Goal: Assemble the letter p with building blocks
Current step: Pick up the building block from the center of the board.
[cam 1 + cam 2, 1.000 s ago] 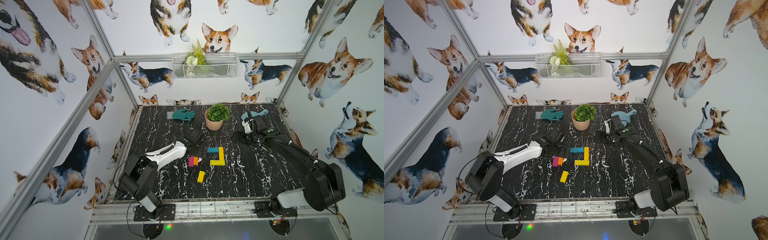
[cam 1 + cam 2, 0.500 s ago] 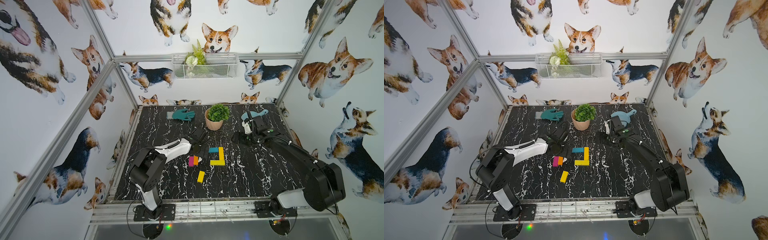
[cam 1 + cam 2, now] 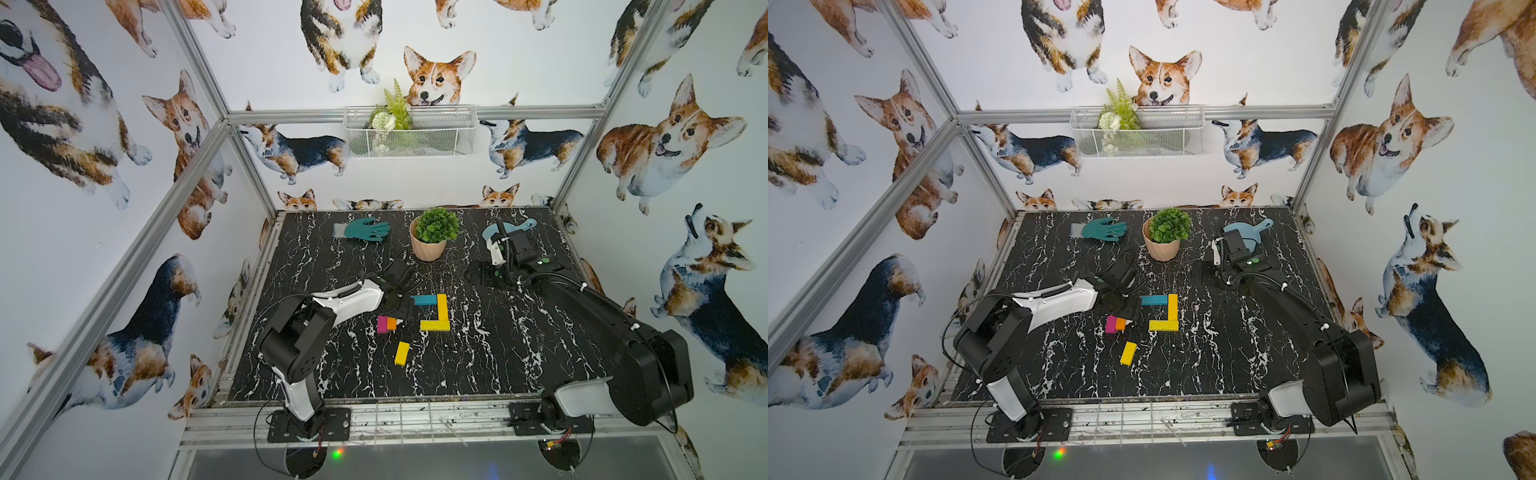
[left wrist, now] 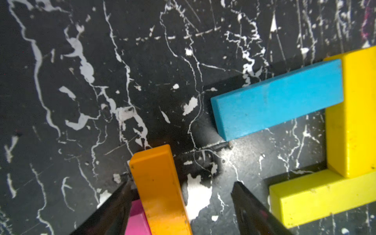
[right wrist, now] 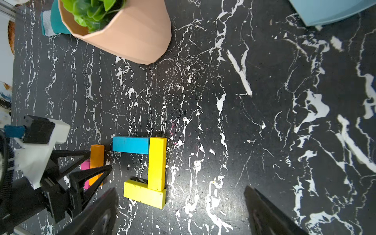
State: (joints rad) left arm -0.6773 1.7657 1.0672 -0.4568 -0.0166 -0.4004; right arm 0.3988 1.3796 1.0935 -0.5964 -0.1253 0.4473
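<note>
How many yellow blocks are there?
3. The side yellow block touches the teal block; the bottom yellow block lies across its near end; the loose yellow block lies alone, nearer the front edge. None seems hidden.

The left arm [image 3: 349,301] (white forearm, black joints) reaches forward with its wrist bent down, the left pincer [image 4: 181,183] pointing downward with jaws parted. The right arm [image 3: 590,316] stretches far forward and inward, the right pincer [image 5: 181,190] held low, jaws spread wide and empty.
</note>
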